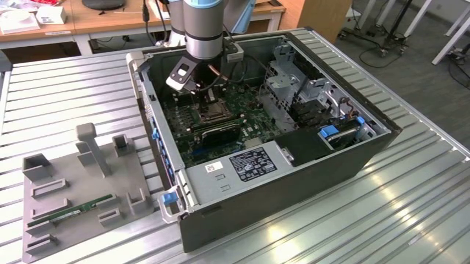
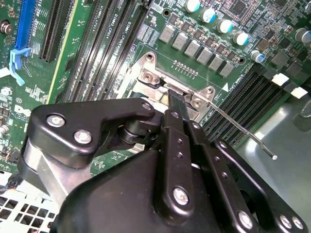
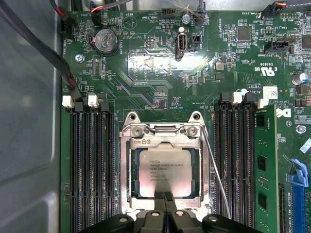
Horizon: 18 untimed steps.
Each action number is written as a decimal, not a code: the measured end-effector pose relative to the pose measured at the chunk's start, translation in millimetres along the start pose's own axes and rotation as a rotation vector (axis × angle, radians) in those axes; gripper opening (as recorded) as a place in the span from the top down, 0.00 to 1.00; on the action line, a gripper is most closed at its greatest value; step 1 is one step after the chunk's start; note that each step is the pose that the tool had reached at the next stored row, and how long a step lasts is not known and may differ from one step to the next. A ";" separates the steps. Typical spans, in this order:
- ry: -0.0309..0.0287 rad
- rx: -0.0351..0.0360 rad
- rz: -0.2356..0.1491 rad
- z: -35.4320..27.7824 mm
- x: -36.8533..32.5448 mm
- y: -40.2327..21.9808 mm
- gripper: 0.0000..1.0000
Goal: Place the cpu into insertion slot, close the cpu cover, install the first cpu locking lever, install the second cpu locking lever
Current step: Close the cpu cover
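Note:
The cpu (image 3: 168, 171), a silver-topped square chip, lies flat in the socket on the green motherboard. The cpu cover (image 3: 167, 142), a thin metal frame, lies down around it. My gripper (image 3: 166, 198) is shut, its two black fingertips pressed together at the cover's edge, opposite the hinge. In the second wrist view the fingertips (image 2: 176, 104) meet the socket's metal frame (image 2: 151, 74). One thin wire locking lever (image 3: 216, 175) runs beside the socket and stands raised and free (image 2: 245, 136). In the exterior view the gripper (image 1: 192, 92) hangs just over the socket (image 1: 213, 111) inside the computer case.
Black memory slots (image 3: 92, 165) flank the socket on both sides, with a green memory stick (image 3: 262, 167) in one. Black cables (image 3: 48, 53) cross the board. The case walls (image 1: 158, 137) enclose the work area. A grey fixture (image 1: 74, 192) holding a memory stick sits at the exterior view's left.

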State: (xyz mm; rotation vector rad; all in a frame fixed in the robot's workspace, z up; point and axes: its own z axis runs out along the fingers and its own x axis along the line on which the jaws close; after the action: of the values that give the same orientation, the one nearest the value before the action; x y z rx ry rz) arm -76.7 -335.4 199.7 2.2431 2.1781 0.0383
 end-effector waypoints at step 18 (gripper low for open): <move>0.0006 -0.0010 0.000 -8.6 0.2 0.3 0.89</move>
State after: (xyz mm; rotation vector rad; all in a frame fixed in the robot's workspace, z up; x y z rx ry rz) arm -76.6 -335.2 208.3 2.2428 2.1780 0.0401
